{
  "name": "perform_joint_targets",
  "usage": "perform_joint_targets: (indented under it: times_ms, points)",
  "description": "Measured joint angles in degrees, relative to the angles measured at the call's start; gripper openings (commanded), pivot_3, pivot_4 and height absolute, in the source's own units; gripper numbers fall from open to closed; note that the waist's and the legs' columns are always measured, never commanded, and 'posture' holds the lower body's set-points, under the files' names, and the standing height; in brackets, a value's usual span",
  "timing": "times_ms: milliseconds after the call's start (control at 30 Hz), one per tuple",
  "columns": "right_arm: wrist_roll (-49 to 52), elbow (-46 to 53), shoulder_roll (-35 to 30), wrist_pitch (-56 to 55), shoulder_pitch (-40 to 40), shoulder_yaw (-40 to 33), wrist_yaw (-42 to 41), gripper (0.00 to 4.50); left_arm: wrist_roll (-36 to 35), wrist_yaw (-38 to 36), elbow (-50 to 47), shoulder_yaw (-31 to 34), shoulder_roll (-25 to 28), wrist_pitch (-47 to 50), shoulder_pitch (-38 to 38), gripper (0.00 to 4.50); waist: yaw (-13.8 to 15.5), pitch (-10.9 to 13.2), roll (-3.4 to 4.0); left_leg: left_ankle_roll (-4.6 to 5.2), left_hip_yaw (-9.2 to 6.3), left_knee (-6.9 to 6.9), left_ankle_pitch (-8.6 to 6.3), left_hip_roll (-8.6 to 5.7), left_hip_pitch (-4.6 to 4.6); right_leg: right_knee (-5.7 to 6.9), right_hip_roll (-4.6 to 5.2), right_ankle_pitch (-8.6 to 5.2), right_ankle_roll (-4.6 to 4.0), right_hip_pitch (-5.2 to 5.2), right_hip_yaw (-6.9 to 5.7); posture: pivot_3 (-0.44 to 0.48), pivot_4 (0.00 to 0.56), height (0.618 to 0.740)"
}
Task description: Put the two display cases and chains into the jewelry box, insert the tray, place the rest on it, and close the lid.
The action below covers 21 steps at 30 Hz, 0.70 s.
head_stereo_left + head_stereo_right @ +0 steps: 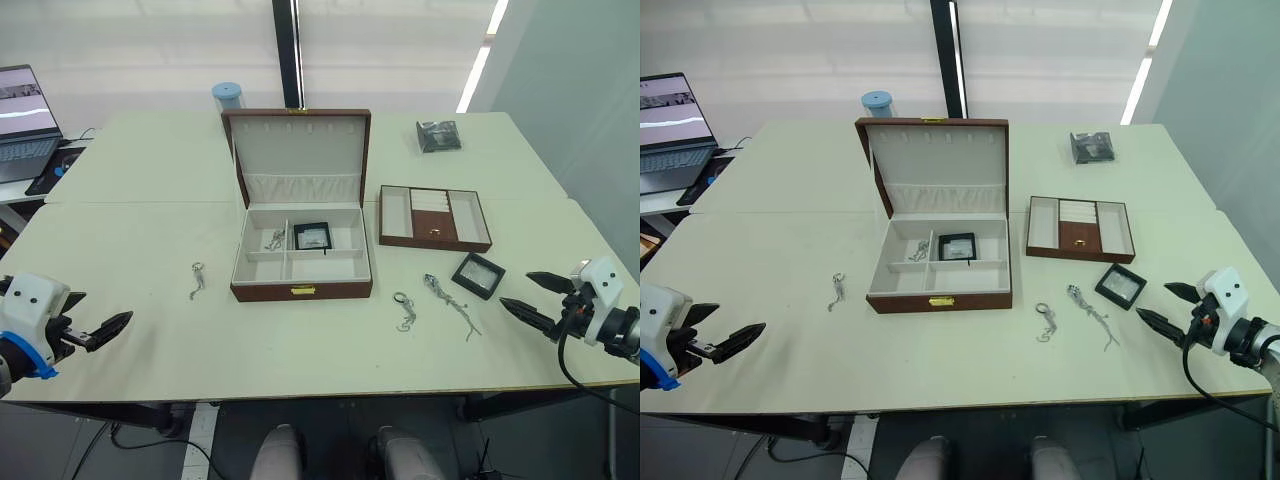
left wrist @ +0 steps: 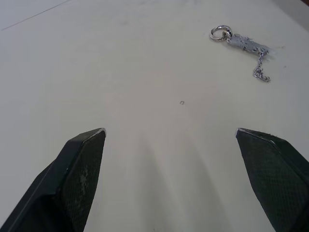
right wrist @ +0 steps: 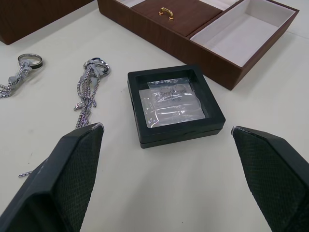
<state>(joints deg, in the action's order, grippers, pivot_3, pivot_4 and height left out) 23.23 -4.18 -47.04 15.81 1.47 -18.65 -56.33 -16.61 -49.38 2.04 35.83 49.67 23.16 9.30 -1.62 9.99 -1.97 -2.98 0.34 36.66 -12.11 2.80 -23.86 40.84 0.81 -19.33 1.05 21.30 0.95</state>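
Nearest, the left gripper [image 1: 112, 327] at 8 o'clock and the right gripper [image 1: 527, 298] at 4 o'clock both hung wide open and empty over the table [image 1: 130, 250]. Beyond them one display case [image 3: 175, 104] and two chains [image 1: 448, 301] lay beside the tray [image 1: 434, 217] at 2 o'clock, and another chain [image 1: 197, 279] at 9 o'clock. Farther on, at 12 o'clock, the jewelry box [image 1: 300, 255] stood with its lid [image 1: 297, 153] up, holding the other display case [image 1: 312, 237] and a chain [image 1: 275, 239].

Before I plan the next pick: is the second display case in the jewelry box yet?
No. It lies flat on the table beside the tray; only one display case sits inside the jewelry box.
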Motion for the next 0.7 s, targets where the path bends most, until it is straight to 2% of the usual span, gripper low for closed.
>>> perform_joint_targets:
  times_ms: [433,700]
  points:
    - [-0.53,0.07,0.06,-0.95,-0.95,-0.04,-0.02,4.5,-1.08,0.6,0.31,-0.66,-0.2,0.24,-2.39,4.46,-0.02,0.0,0.0,0.0,0.01,-0.02,0.0,0.0,0.0,0.0,0.0,0.0,0.0,0.0,0.01,0.0,0.15,0.74]
    - [3.55,9.03,2.97,1.27,-2.3,0.97,-0.84,4.5,-2.83,4.69,-4.42,-1.74,-6.28,1.53,-2.52,4.46,0.0,0.0,0.0,0.0,-0.03,-0.02,0.0,0.01,0.0,0.0,0.0,0.0,0.0,-0.01,-0.01,0.0,0.15,0.74]
